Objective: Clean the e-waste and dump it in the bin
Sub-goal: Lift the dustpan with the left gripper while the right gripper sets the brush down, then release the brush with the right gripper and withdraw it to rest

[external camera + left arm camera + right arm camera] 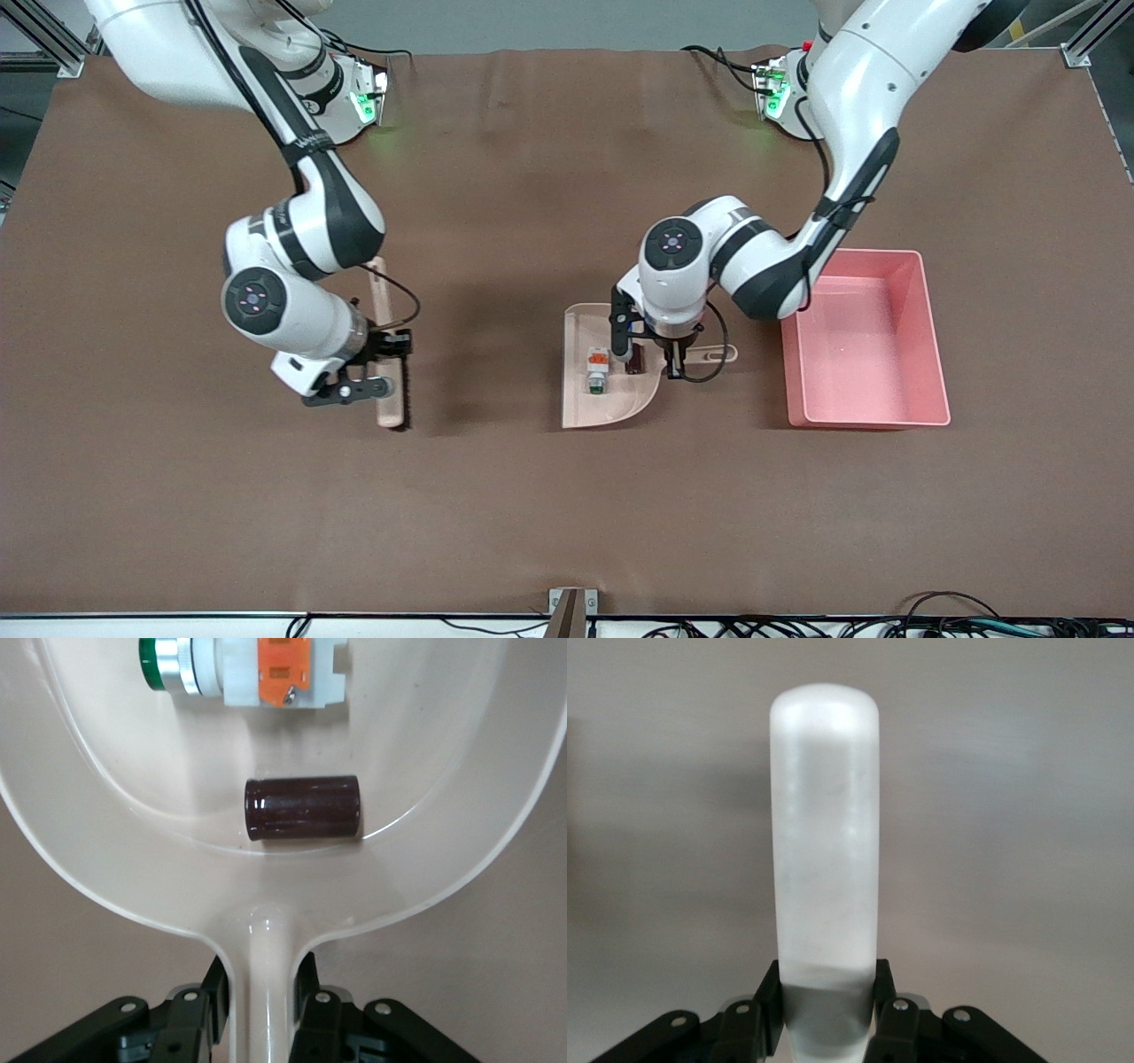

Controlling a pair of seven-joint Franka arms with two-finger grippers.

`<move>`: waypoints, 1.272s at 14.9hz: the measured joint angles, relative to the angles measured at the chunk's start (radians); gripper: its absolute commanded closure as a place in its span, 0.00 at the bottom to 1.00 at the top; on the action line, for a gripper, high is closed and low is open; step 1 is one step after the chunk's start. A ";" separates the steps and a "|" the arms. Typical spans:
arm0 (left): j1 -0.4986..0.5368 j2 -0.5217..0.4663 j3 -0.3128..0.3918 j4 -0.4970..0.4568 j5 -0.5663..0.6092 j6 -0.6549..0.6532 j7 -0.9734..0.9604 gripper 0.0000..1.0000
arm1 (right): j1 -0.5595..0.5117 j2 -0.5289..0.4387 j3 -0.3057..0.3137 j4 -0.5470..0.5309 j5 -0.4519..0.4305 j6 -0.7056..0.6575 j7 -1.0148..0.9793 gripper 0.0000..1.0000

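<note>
E-waste sits in the dustpan [611,372], near the pink bin [864,341].
Left tool [261,1010] pinches the dustpan handle; white piece [257,669] and maroon cylinder [303,806] lie in the pan. Right tool [827,1005] clamps the brush [390,354], which seems to rest on the bench [532,514].

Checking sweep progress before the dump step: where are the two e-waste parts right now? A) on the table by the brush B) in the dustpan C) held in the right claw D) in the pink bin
B: the white piece and the dark cylinder both lie in the dustpan, whose handle the left claw grips; the pink bin holds neither.
</note>
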 measured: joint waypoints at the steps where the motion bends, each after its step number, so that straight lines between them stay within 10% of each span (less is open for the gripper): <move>1: 0.062 -0.009 -0.047 0.000 0.000 -0.001 0.028 0.92 | -0.033 -0.029 -0.001 -0.046 -0.014 0.021 0.000 0.99; 11: 0.856 -0.087 -0.555 -0.023 0.007 -0.241 0.297 0.92 | -0.313 -0.131 -0.003 -0.451 -0.031 0.415 -0.078 0.98; 16: 1.115 -0.096 -0.596 -0.029 0.012 -0.258 0.548 0.93 | -0.336 -0.077 -0.003 -0.461 -0.052 0.479 -0.086 0.96; 19: 1.201 -0.095 -0.595 -0.043 0.053 -0.259 0.633 0.93 | -0.354 -0.034 -0.003 -0.461 -0.072 0.524 -0.086 0.70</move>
